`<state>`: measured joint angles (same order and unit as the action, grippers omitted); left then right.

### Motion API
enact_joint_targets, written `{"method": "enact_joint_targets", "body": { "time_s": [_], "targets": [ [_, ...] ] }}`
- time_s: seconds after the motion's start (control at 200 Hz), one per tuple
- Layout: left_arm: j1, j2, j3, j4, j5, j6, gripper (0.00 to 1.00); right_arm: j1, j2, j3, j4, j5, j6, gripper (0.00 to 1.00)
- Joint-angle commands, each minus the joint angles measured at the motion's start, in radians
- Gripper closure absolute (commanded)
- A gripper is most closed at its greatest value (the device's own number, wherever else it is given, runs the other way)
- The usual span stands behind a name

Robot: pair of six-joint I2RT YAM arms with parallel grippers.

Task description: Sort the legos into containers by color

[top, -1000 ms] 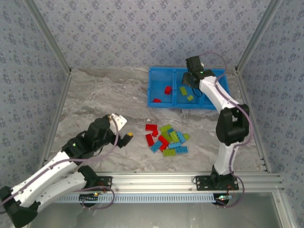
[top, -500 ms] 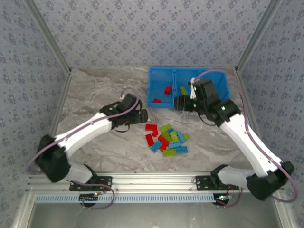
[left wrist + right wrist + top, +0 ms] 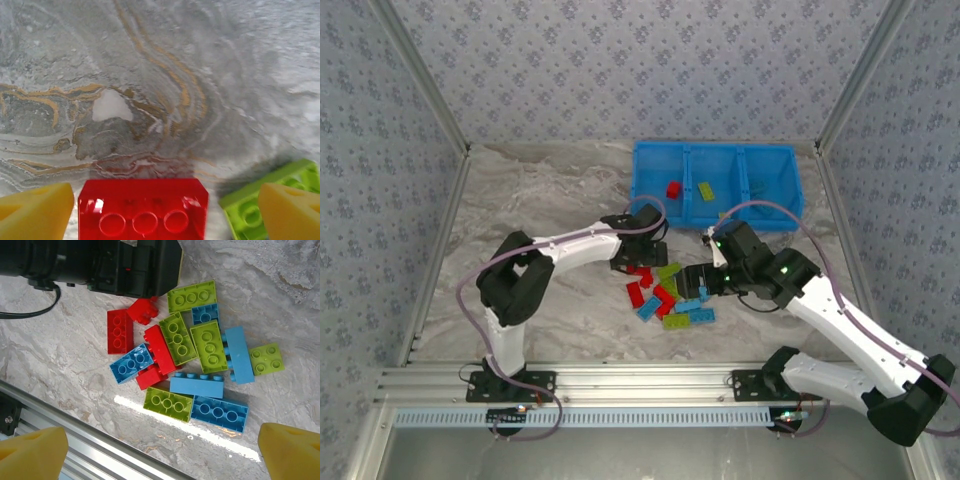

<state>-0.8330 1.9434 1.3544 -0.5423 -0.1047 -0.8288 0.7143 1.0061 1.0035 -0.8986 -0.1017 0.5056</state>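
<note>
High rear overview; left wrist very close, right wrist higher, both toward the shared legos (image 3: pixel 208 346) pile.

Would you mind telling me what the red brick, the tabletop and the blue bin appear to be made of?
Red brick: glossy moulded plastic, going by its highlights and studs. Tabletop: grey marble look with gold veins; real stone or printed sheet, unclear. Blue bin: probably smooth plastic, given its even colour and thin walls.
</note>
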Motion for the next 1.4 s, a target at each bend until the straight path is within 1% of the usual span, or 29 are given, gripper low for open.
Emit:
{"method": "enact_joint_targets", "body": {
  "time_s": [0.0, 0.1, 0.285, 0.415, 0.56, 0.62, 0.685, 0.775, 0.844, 0.934, 0.984, 1.099, 1.179, 1.224, 1.269, 1.349, 1.394],
  "targets": [
    [0.009, 0.031, 0.010, 0.003, -0.027, -0.017, 0.16, 0.004, 0.020, 0.010, -0.006, 0.016, 0.020, 0.00],
    [0.015, 0.046, -0.013, 0.027, 0.010, -0.017, 0.24, 0.004, 0.034, 0.016, -0.005, 0.027, 0.026, 0.00],
    [0.015, 0.032, -0.045, 0.040, 0.017, -0.020, 0.45, 0.006, 0.043, 0.014, 0.019, 0.011, 0.041, 0.00],
    [0.012, -0.053, -0.046, 0.017, 0.004, -0.008, 0.51, 0.009, 0.037, 0.022, 0.025, 0.007, 0.052, 0.00],
    [0.003, -0.188, 0.019, -0.014, -0.071, 0.042, 0.51, 0.009, 0.009, 0.032, 0.018, 0.050, 0.065, 0.00],
    [0.003, -0.201, 0.073, -0.010, -0.107, 0.084, 0.50, 0.008, 0.002, 0.034, 0.014, 0.067, 0.067, 0.00],
    [0.007, -0.176, 0.146, 0.000, -0.165, 0.141, 0.49, 0.009, -0.002, 0.037, 0.010, 0.083, 0.069, 0.00],
    [0.019, -0.081, 0.281, 0.020, -0.239, 0.231, 0.49, 0.008, -0.005, 0.035, 0.002, 0.094, 0.075, 0.00],
    [0.038, 0.018, 0.400, 0.037, -0.271, 0.296, 0.49, 0.008, -0.011, 0.031, -0.001, 0.098, 0.082, 0.00],
    [0.063, 0.163, 0.583, 0.024, -0.269, 0.359, 0.48, 0.010, -0.027, 0.026, -0.002, 0.104, 0.092, 0.00],
    [0.075, 0.242, 0.711, 0.005, -0.271, 0.383, 0.47, 0.011, -0.039, 0.023, -0.004, 0.110, 0.098, 0.00],
    [0.090, 0.409, 0.956, -0.064, -0.267, 0.416, 0.43, 0.011, -0.064, 0.025, -0.024, 0.123, 0.105, 0.00],
    [0.095, 0.493, 1.103, -0.127, -0.268, 0.431, 0.42, 0.010, -0.084, 0.027, -0.039, 0.132, 0.110, 0.00],
    [0.098, 0.524, 1.156, -0.165, -0.263, 0.429, 0.40, 0.011, -0.098, 0.026, -0.046, 0.136, 0.115, 0.00],
    [0.100, 0.539, 1.185, -0.182, -0.252, 0.426, 0.35, 0.011, -0.109, 0.023, -0.052, 0.138, 0.116, 0.00],
    [0.100, 0.534, 1.185, -0.194, -0.243, 0.422, 0.24, 0.011, -0.123, 0.017, -0.056, 0.142, 0.117, 0.00],
    [0.100, 0.525, 1.184, -0.204, -0.238, 0.419, 0.22, 0.011, -0.127, 0.014, -0.054, 0.142, 0.116, 0.00]
  ]
}}
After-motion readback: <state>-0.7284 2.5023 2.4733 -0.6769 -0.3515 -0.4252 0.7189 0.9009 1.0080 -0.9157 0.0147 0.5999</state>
